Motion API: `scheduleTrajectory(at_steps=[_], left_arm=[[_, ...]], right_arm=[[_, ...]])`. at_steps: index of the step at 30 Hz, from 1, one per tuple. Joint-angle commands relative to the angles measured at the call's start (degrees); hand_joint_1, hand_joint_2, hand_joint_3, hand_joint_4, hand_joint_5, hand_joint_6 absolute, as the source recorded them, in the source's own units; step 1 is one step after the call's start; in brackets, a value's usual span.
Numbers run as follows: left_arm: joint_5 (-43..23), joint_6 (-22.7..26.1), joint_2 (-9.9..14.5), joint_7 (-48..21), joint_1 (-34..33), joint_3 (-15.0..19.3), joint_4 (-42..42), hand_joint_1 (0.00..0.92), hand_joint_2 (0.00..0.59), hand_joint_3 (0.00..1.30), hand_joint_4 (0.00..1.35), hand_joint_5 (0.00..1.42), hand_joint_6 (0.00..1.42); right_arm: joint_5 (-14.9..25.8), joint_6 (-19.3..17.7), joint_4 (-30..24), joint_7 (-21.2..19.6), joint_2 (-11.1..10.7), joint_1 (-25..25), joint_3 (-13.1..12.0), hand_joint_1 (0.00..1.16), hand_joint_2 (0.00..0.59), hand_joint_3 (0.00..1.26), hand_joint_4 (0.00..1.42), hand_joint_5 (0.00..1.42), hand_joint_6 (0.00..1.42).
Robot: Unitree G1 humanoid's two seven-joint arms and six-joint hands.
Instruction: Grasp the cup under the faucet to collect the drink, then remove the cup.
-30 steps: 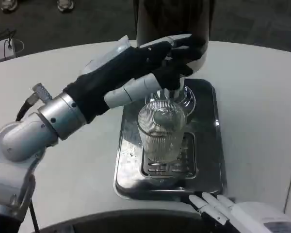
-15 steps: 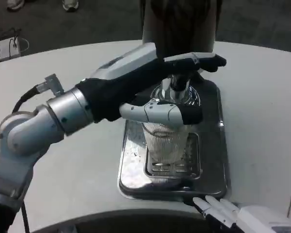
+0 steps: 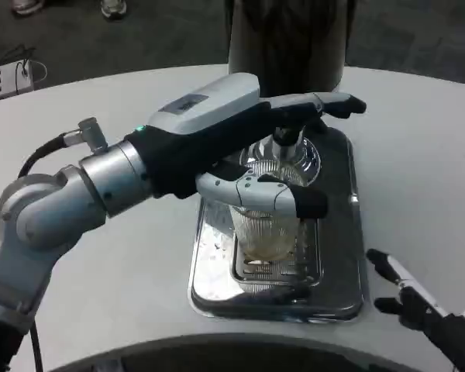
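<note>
1. We see our left hand (image 3: 244, 147) reaching in from the left, directly over the cup (image 3: 265, 226). Its upper fingers (image 3: 325, 103) stretch past the faucet (image 3: 285, 141) above the cup, and the thumb is held above the cup, hiding part of it from our view. The fingers and thumb bracket the faucet above the glass, and do not hold the glass.

2. The white back of that hand carries a small dark panel; whatever is printed on it is too blurred for us to read.

3. The cup is a clear ribbed glass standing upright right below the faucet. A little pale liquid shows at its bottom.

4. The cup stands on a slotted grate (image 3: 275, 267), which sits in the metal drip tray (image 3: 333, 287) around the cup. The tray's floor left of the cup looks wet.

5. Behind the cup rises the dark, glossy body of the dispenser (image 3: 287, 43), with the faucet coming off its front. We can make out no brand or lettering on it.

6. The tray rests on the white table (image 3: 418, 170), which spreads out on every side of the cup.

7. Our right hand (image 3: 422, 306) is well to the right of the cup and nearer to us, beyond the tray's corner, its fingers spread apart and holding nothing.
</note>
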Motion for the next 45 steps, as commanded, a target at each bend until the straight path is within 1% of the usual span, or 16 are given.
scheduleTrajectory(at_steps=[1, 6, 10, 11, 16, 20, 26, 28, 37, 45], left_arm=[[2.1, -0.4, 1.1, -1.8, 2.0, -2.0, 0.7, 0.000, 0.024, 0.16, 0.15, 0.24, 0.27], [1.4, -0.2, 1.5, -1.7, 2.3, -1.5, 0.3, 0.000, 0.023, 0.16, 0.15, 0.24, 0.26], [0.8, -0.3, 2.0, -1.6, 2.6, -0.9, -0.1, 0.000, 0.023, 0.16, 0.15, 0.24, 0.26], [0.7, -0.2, 2.1, -1.5, 2.8, -0.8, -0.2, 0.000, 0.023, 0.16, 0.15, 0.24, 0.26], [-0.1, -0.2, 2.5, -1.4, 3.4, -0.1, -0.7, 0.000, 0.012, 0.16, 0.15, 0.24, 0.26], [-0.6, -0.2, 2.6, -1.6, 3.7, 0.3, -0.7, 0.000, 0.007, 0.16, 0.15, 0.23, 0.26], [-0.9, -0.1, 2.7, -1.4, 3.8, 0.6, -0.4, 0.000, 0.003, 0.16, 0.15, 0.23, 0.26], [-0.9, 0.0, 2.7, -1.4, 3.8, 0.6, -0.4, 0.000, 0.003, 0.16, 0.15, 0.23, 0.26], [-1.2, 0.0, 3.1, -1.3, 3.8, 1.2, -0.7, 0.000, 0.001, 0.17, 0.15, 0.23, 0.26], [-1.8, 0.6, 3.5, -1.5, 3.8, 1.6, -1.1, 0.000, 0.000, 0.17, 0.15, 0.23, 0.26]], right_arm=[[3.2, 2.7, 5.1, -6.5, -1.5, -3.4, 1.3, 0.71, 0.243, 0.00, 0.00, 0.00, 0.06], [3.8, 3.3, 9.0, -12.6, -3.7, -6.6, 3.3, 0.71, 0.239, 0.00, 0.00, 0.00, 0.01], [2.8, 2.6, 12.7, -18.4, -4.3, -9.3, 6.0, 0.71, 0.233, 0.00, 0.00, 0.00, 0.00], [2.7, 2.5, 13.5, -19.6, -4.7, -9.9, 6.5, 0.72, 0.221, 0.00, 0.00, 0.00, 0.00], [2.7, 2.8, 17.3, -23.9, -6.2, -13.3, 8.7, 0.76, 0.209, 0.00, 0.00, 0.00, 0.00], [2.7, 3.7, 21.1, -26.8, -6.6, -16.9, 10.4, 0.78, 0.207, 0.00, 0.00, 0.00, 0.00], [3.4, 4.9, 25.7, -29.8, -7.2, -21.9, 11.9, 0.79, 0.207, 0.00, 0.00, 0.00, 0.00], [4.0, 5.0, 26.9, -30.5, -7.3, -22.8, 12.2, 0.79, 0.207, 0.00, 0.00, 0.00, 0.00], [6.1, 5.8, 32.0, -32.1, -7.4, -28.4, 14.6, 0.79, 0.207, 0.00, 0.00, 0.00, 0.00], [7.6, 5.9, 36.8, -33.9, -7.1, -32.8, 15.5, 0.79, 0.207, 0.00, 0.00, 0.00, 0.00]])
